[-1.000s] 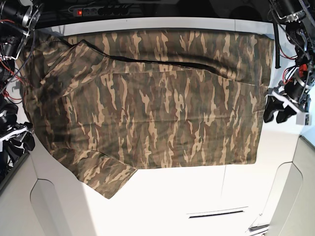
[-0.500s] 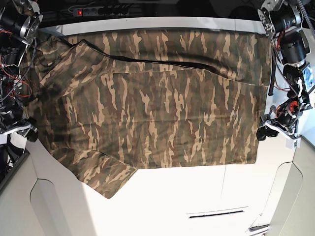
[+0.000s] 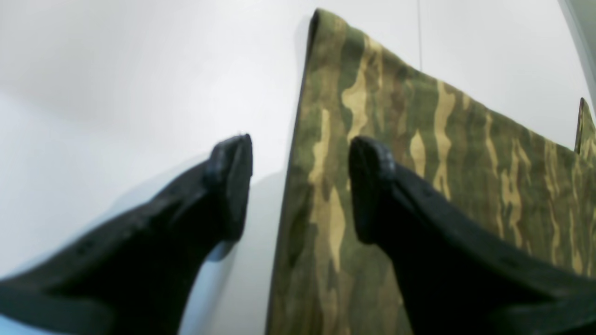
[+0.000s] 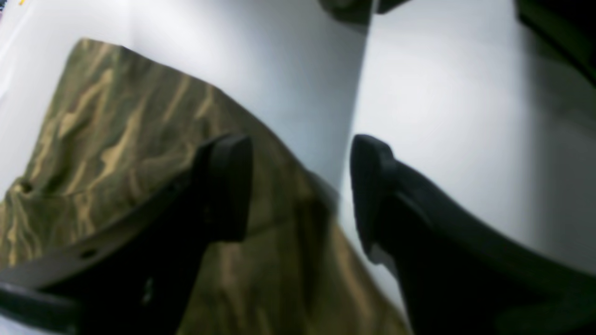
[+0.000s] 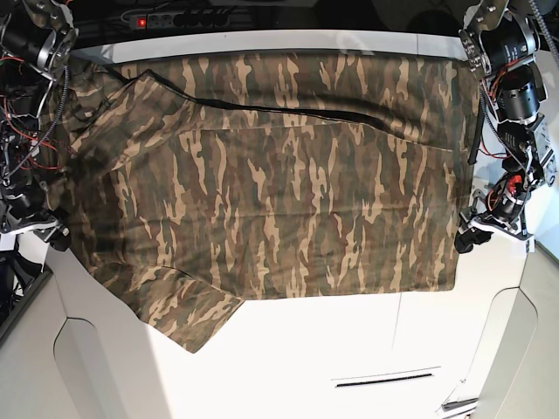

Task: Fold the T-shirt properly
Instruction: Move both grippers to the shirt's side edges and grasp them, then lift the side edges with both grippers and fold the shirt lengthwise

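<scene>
The broad white tabletop [image 5: 367, 340] lies under both of my grippers and runs out beyond them on every side. Spread flat across it, between my two arms, is the large short-sleeved cloth T-shirt in olive, brown and tan camouflage print [image 5: 262, 192], with one sleeve trailing off toward the near edge on my right arm's side.

My left gripper [image 3: 300, 186] hangs over the shirt's straight side edge with its black jaws spread wide: one fingertip [image 3: 372, 158] is above the cloth, the other above bare white surface, and the edge runs up between them. Nothing is pinched.

My right gripper [image 4: 300, 186] is likewise spread apart at the opposite side. One finger sits over rumpled camouflage cloth, the other over white table, with the shirt's slanting edge passing between them. That view is blurred, so I cannot tell whether the pads touch the cloth.
</scene>
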`<control>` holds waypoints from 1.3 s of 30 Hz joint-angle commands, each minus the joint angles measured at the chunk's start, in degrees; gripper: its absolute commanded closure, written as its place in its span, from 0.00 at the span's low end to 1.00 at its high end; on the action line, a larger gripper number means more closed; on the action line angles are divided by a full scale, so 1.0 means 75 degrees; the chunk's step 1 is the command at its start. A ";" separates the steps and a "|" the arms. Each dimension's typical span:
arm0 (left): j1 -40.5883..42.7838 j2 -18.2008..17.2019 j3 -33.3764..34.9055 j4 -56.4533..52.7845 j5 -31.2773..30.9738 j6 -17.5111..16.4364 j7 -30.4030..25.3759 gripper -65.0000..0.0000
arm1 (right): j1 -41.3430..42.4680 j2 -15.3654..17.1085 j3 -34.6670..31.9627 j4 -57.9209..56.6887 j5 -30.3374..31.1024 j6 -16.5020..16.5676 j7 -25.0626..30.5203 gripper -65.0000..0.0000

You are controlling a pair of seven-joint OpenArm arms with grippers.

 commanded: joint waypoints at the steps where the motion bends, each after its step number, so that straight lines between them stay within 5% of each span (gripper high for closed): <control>1: -0.0122 -0.0079 0.0006 0.0047 0.0023 -0.0023 0.0087 0.44 | 0.0143 0.0006 -0.0029 0.0041 -0.0029 0.0023 -0.0117 0.49; 13: -0.0122 0.0525 0.0006 0.0047 0.0029 -0.0023 0.0085 0.44 | 0.0143 -0.0245 -0.1285 0.0041 -0.0026 0.0023 0.0201 0.49; 26: -0.0449 0.0659 0.0189 0.0047 0.0035 -0.0017 0.0087 0.45 | 0.0140 -0.0393 -0.1352 0.0041 -0.0026 0.0321 0.0312 0.49; 30: -0.0510 0.0656 0.0545 0.0047 0.0131 0.0009 0.0082 0.60 | 0.0140 -0.0428 -0.1352 0.0041 -0.0032 0.0318 0.0309 0.49; 33: -0.0551 0.0656 0.0662 0.0047 0.0204 0.0012 0.0085 0.74 | 0.0140 -0.0425 -0.1349 0.0041 -0.0047 0.0318 0.0309 0.62; 37: -0.0653 0.0632 0.0662 0.0047 0.0350 0.0012 0.0090 0.96 | 0.0143 -0.0425 -0.1349 0.0044 -0.0195 0.0326 0.0309 1.00; 39: -0.0752 0.0603 0.0662 0.0050 0.0344 -0.0009 0.0149 1.00 | 0.0143 -0.0414 -0.1349 0.0052 -0.0195 0.0644 0.0306 1.00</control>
